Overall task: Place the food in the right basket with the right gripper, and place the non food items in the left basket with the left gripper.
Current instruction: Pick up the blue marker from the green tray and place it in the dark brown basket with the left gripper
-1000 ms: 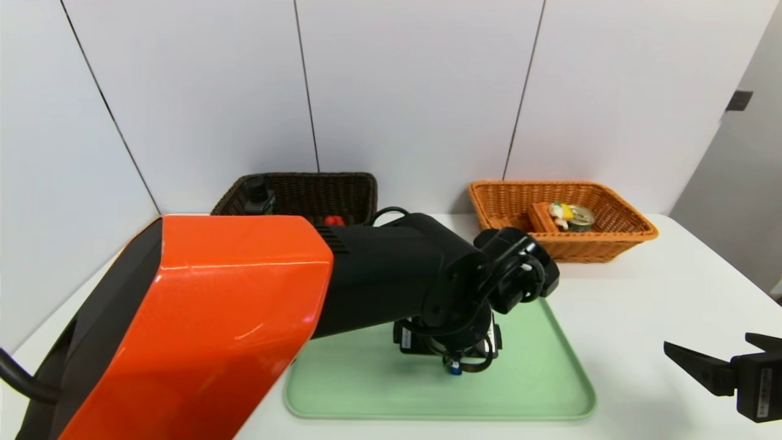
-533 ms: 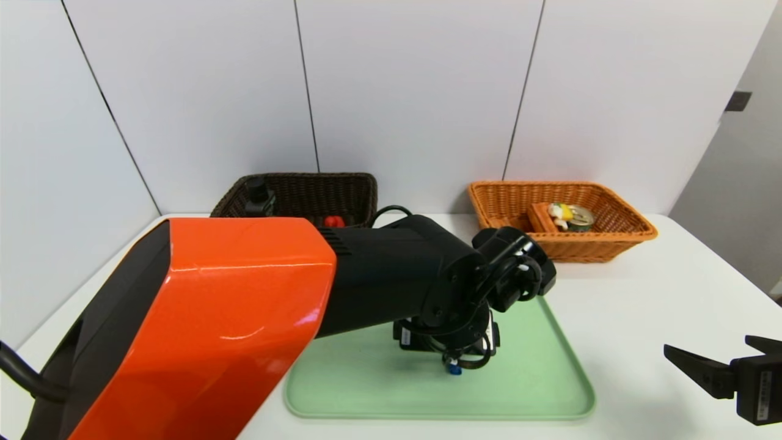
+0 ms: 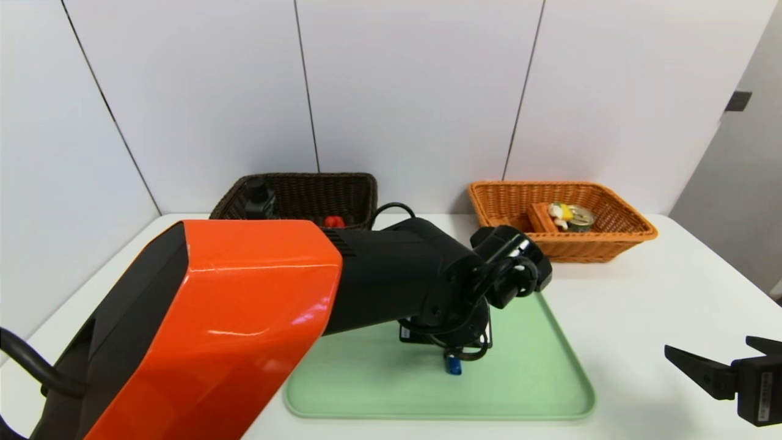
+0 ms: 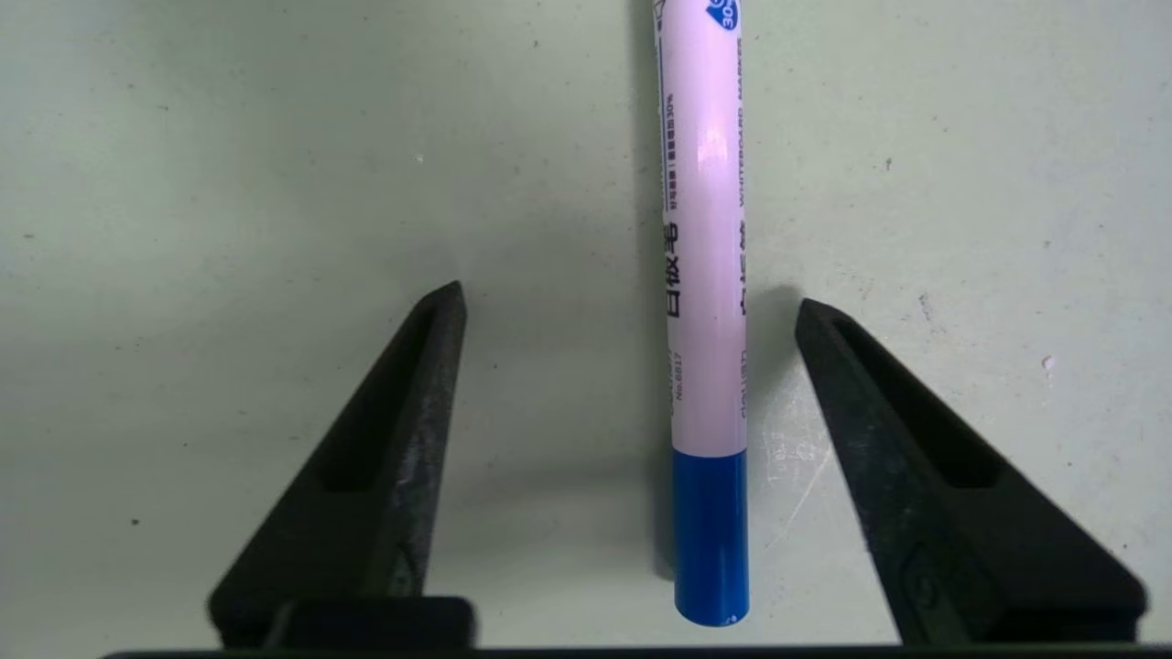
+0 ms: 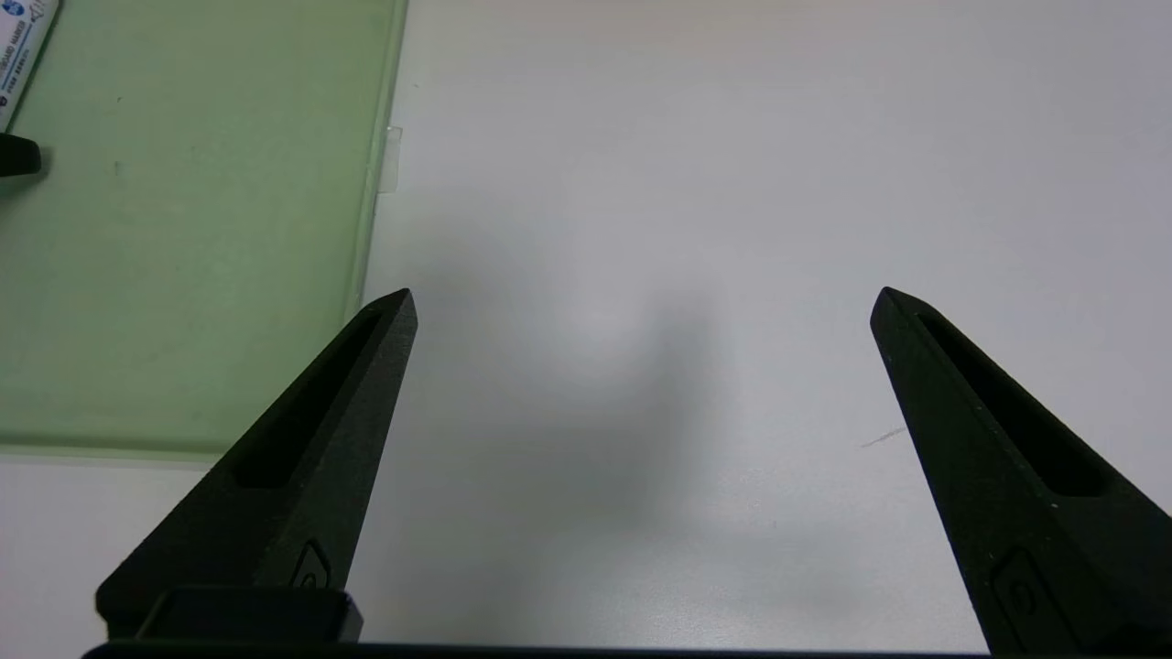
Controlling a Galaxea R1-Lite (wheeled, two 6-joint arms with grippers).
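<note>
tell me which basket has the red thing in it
The dark brown basket at the back left; a red object shows inside it. The orange basket at the back right holds a can and packets instead.

White table [image 3: 641,293] with green tray [image 3: 537,379], brown basket [image 3: 342,189], orange basket [image 3: 617,244].

Whiteboard marker [image 4: 705,302] cut off at the wrist view's upper edge, all but its blue end [image 3: 453,365] hidden under the left arm [image 3: 391,287]; brown basket [image 3: 342,192] contents part-hidden; orange basket [image 3: 611,244] items too small to name
</note>
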